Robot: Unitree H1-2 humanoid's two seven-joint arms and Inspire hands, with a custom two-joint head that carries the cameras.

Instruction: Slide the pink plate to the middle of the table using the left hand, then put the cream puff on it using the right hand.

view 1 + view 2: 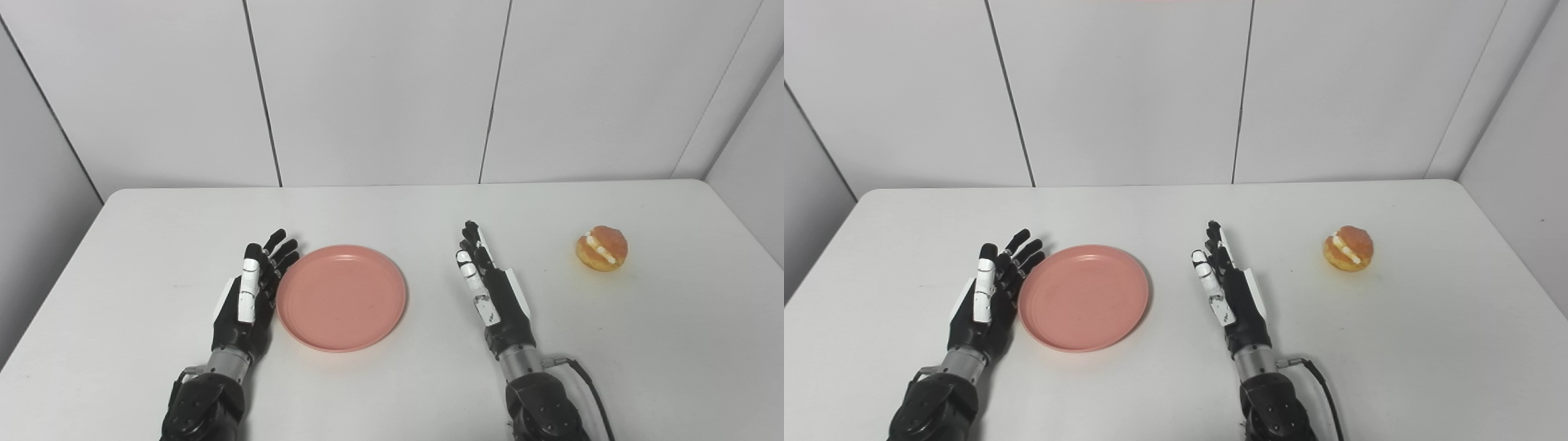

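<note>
Left hand (248, 293), fingers spread and gripping nothing, is resting beside, perhaps touching, the pink plate (341, 297) sitting near mid-table, while the cream puff (602, 248) is waiting untouched beyond the open right hand (490, 285).

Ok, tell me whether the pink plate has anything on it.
Empty. The pink plate shows only bare pink surface; the cream puff sits on the table, beyond the open right hand.
</note>
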